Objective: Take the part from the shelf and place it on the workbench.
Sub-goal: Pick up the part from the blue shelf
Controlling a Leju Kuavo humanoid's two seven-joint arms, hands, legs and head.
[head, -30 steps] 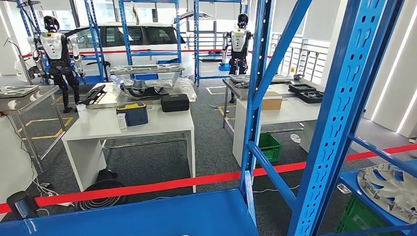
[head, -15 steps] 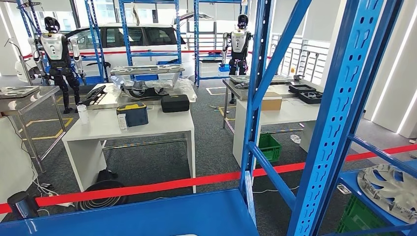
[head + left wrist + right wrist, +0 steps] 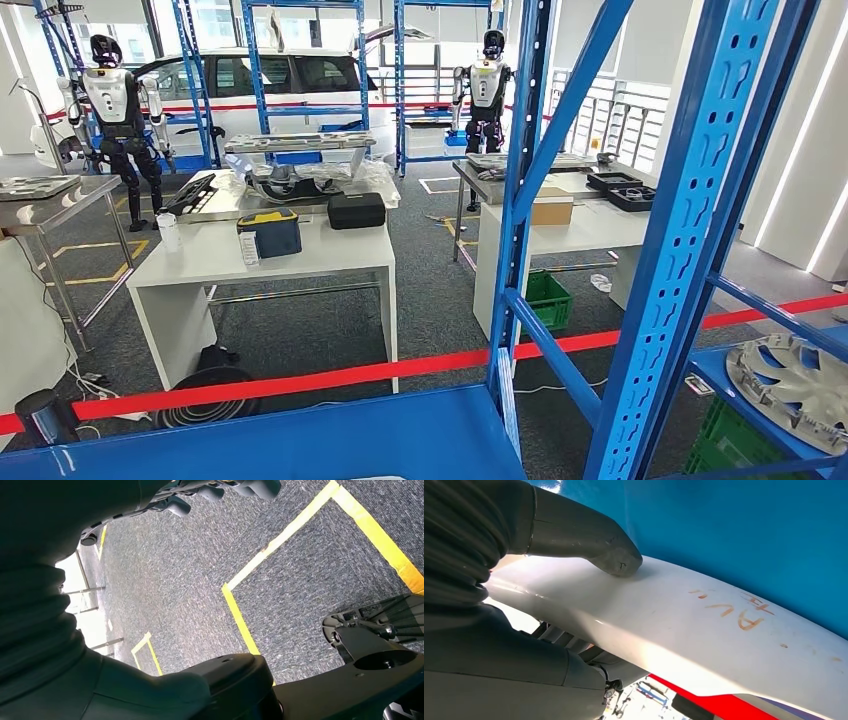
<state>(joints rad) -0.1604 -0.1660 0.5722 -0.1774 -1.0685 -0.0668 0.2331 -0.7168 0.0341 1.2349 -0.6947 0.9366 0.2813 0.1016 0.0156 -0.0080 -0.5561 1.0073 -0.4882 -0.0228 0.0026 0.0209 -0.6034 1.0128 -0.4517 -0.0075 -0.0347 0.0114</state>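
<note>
In the right wrist view my right hand (image 3: 509, 645) grips a long white part (image 3: 704, 630) with red handwriting on it. The thumb (image 3: 589, 545) presses on its upper face and the darker fingers (image 3: 574, 645) curl under it. The part lies close against the blue shelf surface (image 3: 734, 525). In the head view the blue shelf board (image 3: 330, 435) runs along the bottom, and a white workbench (image 3: 300, 255) stands beyond it. My left hand (image 3: 100, 680) hangs over grey carpet, its fingers (image 3: 225, 487) apart from the thumb, holding nothing.
Blue shelf uprights (image 3: 700, 200) and a diagonal brace (image 3: 550, 350) stand close on the right. A red barrier tape (image 3: 330, 378) runs between shelf and workbench. A silver wheel cover (image 3: 790, 385) lies on the right shelf. Cases sit on the workbench; two other robots stand far back.
A thin white edge has appeared at the bottom edge of the head view, over the blue shelf board. The rest of the scene is unchanged.
</note>
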